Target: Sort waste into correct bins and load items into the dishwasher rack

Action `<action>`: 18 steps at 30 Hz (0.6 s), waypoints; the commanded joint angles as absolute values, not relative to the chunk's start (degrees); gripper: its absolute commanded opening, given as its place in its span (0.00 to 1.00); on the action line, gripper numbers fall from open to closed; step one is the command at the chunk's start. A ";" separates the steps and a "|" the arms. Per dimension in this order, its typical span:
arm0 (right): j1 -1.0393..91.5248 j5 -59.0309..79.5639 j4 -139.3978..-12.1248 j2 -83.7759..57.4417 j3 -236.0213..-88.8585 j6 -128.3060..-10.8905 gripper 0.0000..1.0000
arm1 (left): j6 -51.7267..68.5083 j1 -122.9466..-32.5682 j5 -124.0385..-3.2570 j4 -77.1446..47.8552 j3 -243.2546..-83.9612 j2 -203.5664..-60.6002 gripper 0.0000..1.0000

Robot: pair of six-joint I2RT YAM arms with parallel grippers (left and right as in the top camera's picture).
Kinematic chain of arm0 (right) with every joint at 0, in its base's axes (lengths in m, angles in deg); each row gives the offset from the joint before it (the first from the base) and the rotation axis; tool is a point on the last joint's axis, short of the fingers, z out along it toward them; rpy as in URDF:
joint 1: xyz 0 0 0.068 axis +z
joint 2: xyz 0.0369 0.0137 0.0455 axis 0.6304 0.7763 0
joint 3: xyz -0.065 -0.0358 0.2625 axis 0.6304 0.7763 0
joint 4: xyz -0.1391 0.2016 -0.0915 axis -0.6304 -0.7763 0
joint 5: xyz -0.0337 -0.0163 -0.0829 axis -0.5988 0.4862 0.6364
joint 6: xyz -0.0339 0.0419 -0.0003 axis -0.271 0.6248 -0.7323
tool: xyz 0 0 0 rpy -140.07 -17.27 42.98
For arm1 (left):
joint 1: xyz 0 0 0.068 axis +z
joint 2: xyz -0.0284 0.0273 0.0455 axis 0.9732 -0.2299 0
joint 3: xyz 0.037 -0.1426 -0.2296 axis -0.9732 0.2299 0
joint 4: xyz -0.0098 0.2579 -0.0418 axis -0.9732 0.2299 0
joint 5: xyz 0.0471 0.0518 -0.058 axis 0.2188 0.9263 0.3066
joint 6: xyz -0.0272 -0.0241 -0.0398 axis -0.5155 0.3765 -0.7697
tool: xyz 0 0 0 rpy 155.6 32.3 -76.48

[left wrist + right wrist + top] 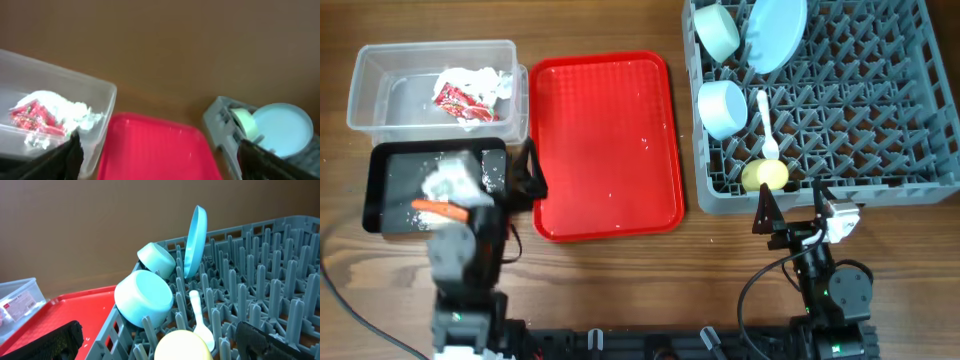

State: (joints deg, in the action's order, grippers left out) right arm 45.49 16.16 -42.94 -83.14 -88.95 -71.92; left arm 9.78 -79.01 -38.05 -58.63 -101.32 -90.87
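Observation:
The clear tub [370, 90] holds the red-and-white wrapper with tissue [465, 95], which also shows in the left wrist view [42, 115]. The black tray [390, 165] holds white rice [450, 180] and the orange carrot [440, 210]. I cannot make out a brown lump. The grey rack [910, 170] holds the pale-green bowl [717, 30], the light-blue plate [777, 33] on edge, the light-blue bowl [723, 107], the white spoon [766, 125] and the yellow cup [764, 176]. My left gripper [528, 175] is open and empty between the black tray and the red tray. My right gripper [792, 205] is open and empty just in front of the rack.
The flat red serving tray [605, 140] lies between the bins and the rack, with a few white specks on it. Both arm bases stand at the table's front edge. Bare wooden table lies in front of the tray.

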 commanded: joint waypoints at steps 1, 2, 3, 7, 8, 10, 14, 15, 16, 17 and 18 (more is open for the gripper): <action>45.21 15.24 -42.83 -83.67 -88.86 -72.96 1.00 | 11.02 -79.12 -39.19 -64.12 -89.56 -82.02 1.00; 45.21 15.22 -42.83 -83.67 -88.86 -72.99 1.00 | 11.07 -79.10 -39.17 -64.01 -88.07 -79.64 1.00; 45.21 15.24 -42.83 -83.67 -88.86 -72.96 1.00 | 11.26 -79.10 -39.12 -63.22 -86.87 -76.86 1.00; 45.21 15.22 -42.83 -83.67 -88.86 -72.96 1.00 | 11.48 -79.06 -38.25 -56.88 -85.82 -70.20 1.00; 45.21 15.24 -42.83 -83.67 -88.86 -72.96 1.00 | 11.48 -79.06 -38.03 -56.66 -85.36 -69.08 1.00; 45.21 15.24 -42.83 -83.67 -88.86 -72.96 1.00 | 11.44 -78.56 -38.12 -56.01 -84.07 -66.72 1.00; 45.21 15.22 -42.83 -83.67 -88.86 -72.96 1.00 | 11.46 -77.81 -38.08 -47.09 -84.07 -60.53 1.00; 45.21 15.24 -42.83 -83.67 -88.86 -72.96 1.00 | 11.44 -77.66 -38.10 -45.98 -84.07 -60.60 1.00; 45.21 15.24 -42.83 -83.67 -88.86 -72.96 1.00 | 11.37 -77.35 -38.14 -44.82 -84.07 -60.60 1.00; 45.21 15.22 -42.83 -83.67 -88.86 -72.96 1.00 | 11.31 -77.11 -38.10 -44.40 -84.07 -60.60 1.00; 45.21 15.22 -42.83 -83.67 -88.86 -72.96 1.00 | 11.24 -76.85 -38.10 -44.42 -84.07 -60.60 1.00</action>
State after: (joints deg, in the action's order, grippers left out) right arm 45.49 16.16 -42.96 -83.16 -88.95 -71.92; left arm 10.30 -77.72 -38.84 -44.93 -84.31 -61.28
